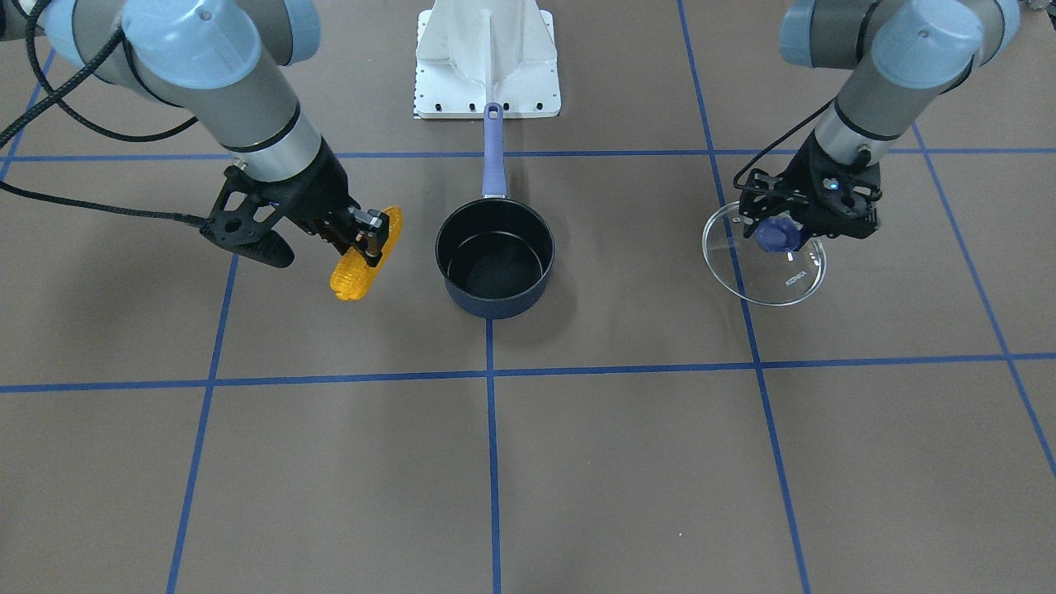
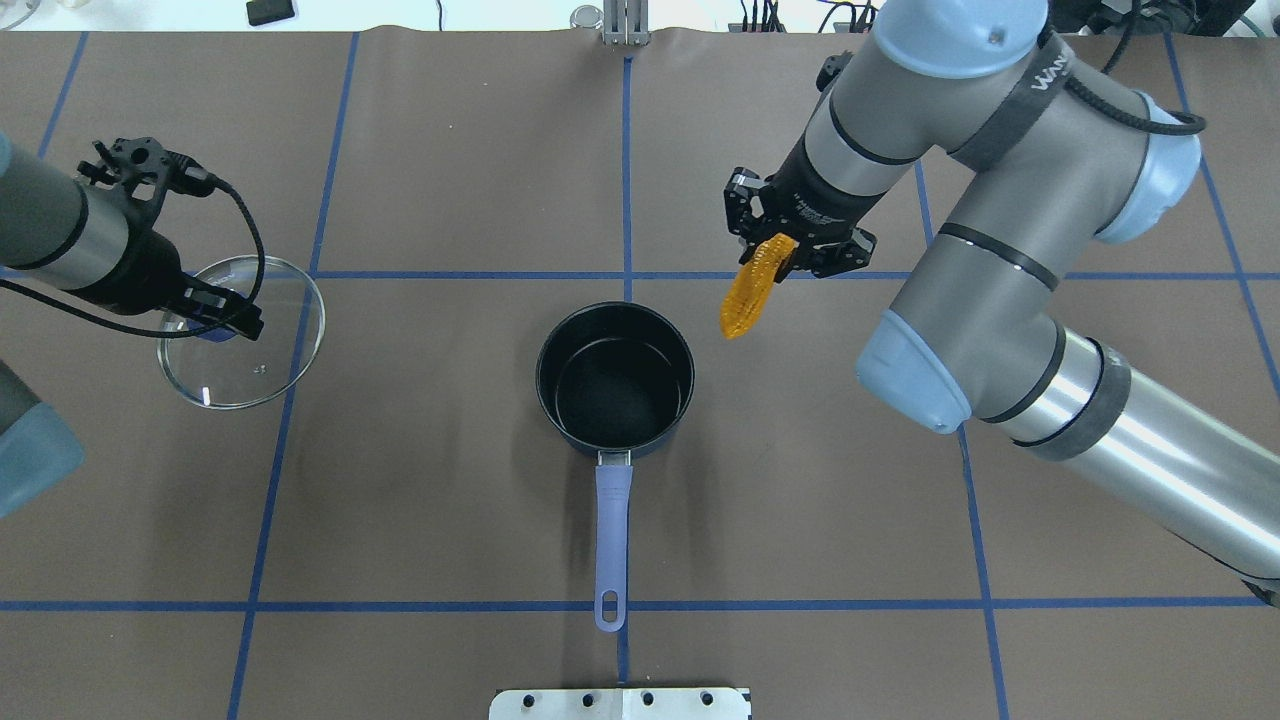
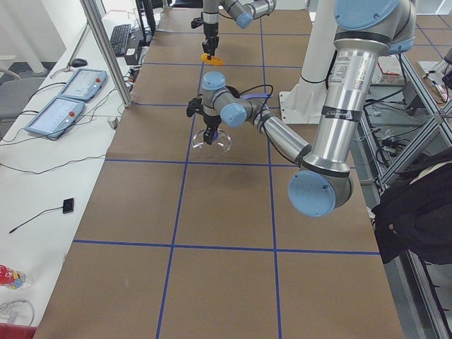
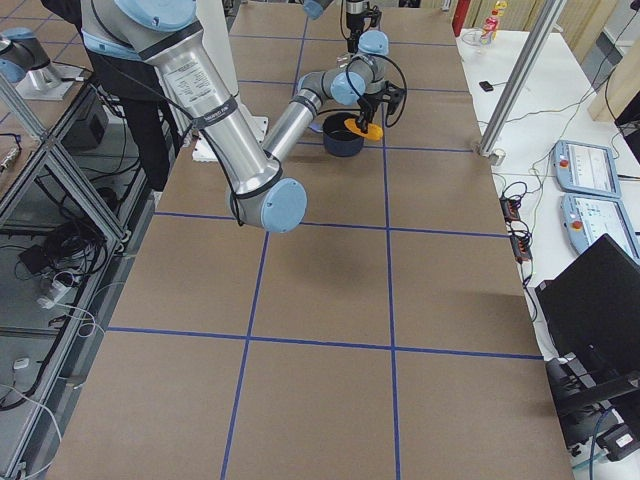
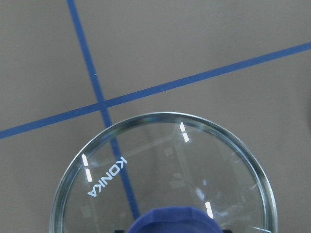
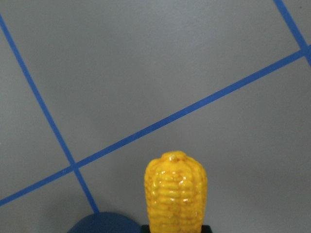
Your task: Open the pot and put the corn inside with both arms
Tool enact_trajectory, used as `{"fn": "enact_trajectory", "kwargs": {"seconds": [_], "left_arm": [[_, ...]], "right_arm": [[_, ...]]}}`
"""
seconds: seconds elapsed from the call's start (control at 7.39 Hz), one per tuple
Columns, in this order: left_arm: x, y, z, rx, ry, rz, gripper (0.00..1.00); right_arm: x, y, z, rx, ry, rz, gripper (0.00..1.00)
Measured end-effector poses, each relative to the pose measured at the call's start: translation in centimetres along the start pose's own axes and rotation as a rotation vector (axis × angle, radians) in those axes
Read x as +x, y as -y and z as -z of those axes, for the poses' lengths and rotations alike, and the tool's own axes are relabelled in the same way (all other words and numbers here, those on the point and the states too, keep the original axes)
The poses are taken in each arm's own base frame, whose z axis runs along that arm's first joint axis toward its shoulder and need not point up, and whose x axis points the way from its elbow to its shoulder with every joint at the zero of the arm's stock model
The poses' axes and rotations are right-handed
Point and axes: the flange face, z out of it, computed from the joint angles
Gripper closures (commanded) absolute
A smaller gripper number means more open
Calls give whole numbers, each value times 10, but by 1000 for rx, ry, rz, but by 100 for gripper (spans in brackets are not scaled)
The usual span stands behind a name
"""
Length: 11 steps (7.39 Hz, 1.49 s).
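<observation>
Corn (image 1: 365,253) – clenched near one end in right gripper (image 1: 369,235), tilted above counter (image 1: 627,462), beside open, empty pot (image 1: 495,257) | left gripper (image 1: 780,233) – grasping lid (image 1: 763,272) by knob, well apart | risk – off-centre hold; corn may clip rim, fall outside.

Arms: right arm (image 2: 1000,250) and left arm (image 2: 50,235) were grey metal tubes, black-banded.
Joint caps (image 2: 915,375): light blue, rounded.
Grippers: right gripper (image 2: 778,252) and left gripper (image 2: 222,312) were black.
Cable (image 2: 245,230): black, looped.
Pedestal (image 1: 487,58): white.
</observation>
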Motion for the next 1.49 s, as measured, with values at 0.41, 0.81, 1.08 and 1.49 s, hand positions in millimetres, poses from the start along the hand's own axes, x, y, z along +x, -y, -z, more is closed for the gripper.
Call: {"fn": "enact_trajectory", "kwargs": {"seconds": [0.41,0.81,1.08,1.49], "left_arm": [[-49,-40,-15,9,-4,-31,41],[-80,-68,-28,16,-9,-43,41],[-96,-75,-44,24,-15,-49,41],[-106,-78,-54,22,-13,-48,41]], "right_arm": [[-32,-47,-24,-2,-7,22,66],[-53,-84,-66,12,-48,52,66],[-59,-104,-91,18,-76,74,66],[-62,-124,-121,25,-113,99,53]]}}
